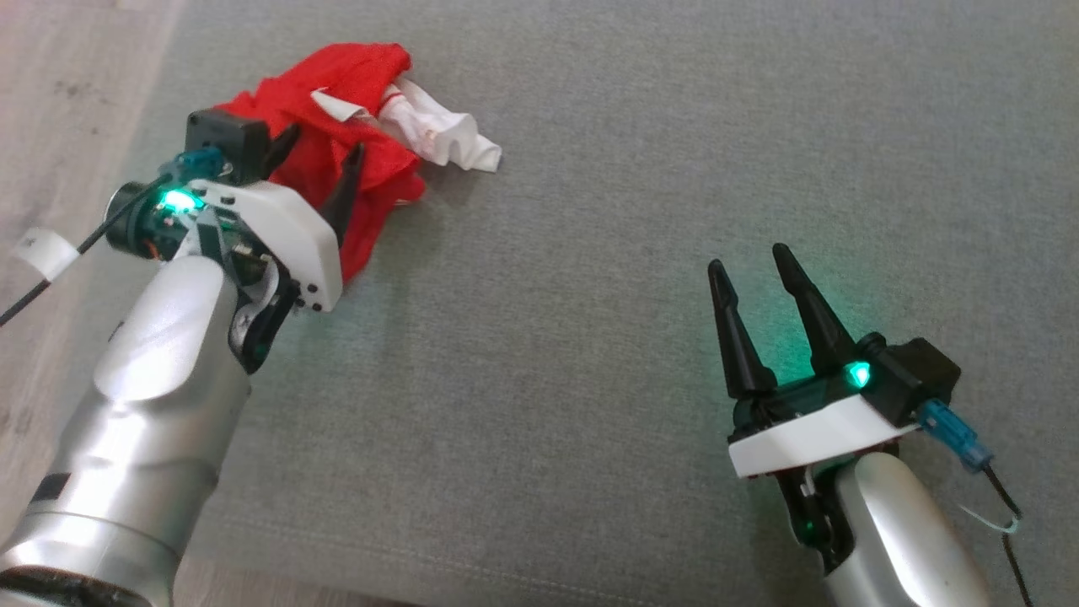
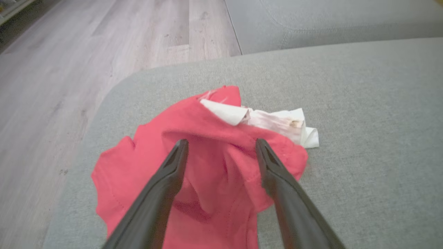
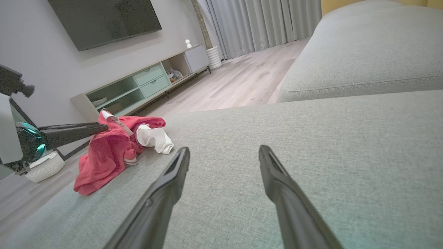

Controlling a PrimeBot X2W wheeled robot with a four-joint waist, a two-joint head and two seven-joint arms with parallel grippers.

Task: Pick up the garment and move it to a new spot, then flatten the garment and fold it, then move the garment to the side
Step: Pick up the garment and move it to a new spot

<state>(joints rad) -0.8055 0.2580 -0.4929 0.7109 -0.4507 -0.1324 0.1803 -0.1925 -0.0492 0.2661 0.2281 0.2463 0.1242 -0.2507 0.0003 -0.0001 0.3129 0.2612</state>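
In the head view the left arm's silver forearm rises from the lower left corner, leaning up and to the right, and its wrist turns the left gripper (image 1: 324, 141) toward the upper left of the frame, where the garment (image 1: 337, 84) lies. The garment is a crumpled red heap with a white part (image 1: 447, 135) bunched at its right side. It rests on the grey sofa cushion (image 1: 590, 337) close to the cushion's rounded left edge, with the wooden floor (image 1: 50, 84) beyond. The left pincer is spread wide and grips nothing: in the left wrist view its two dark fingers (image 2: 180, 152) stand apart over the red cloth, one to each side of a raised fold. Whether the tips touch the fabric cannot be told. In the right wrist view the same fingers reach in from the left edge to the top of the heap. The right arm comes in from the lower right corner of the head view, and the right gripper (image 1: 748, 257) points up the frame with a slight lean to the left. Its pincer is also released and empty, over bare cushion, well apart from the garment
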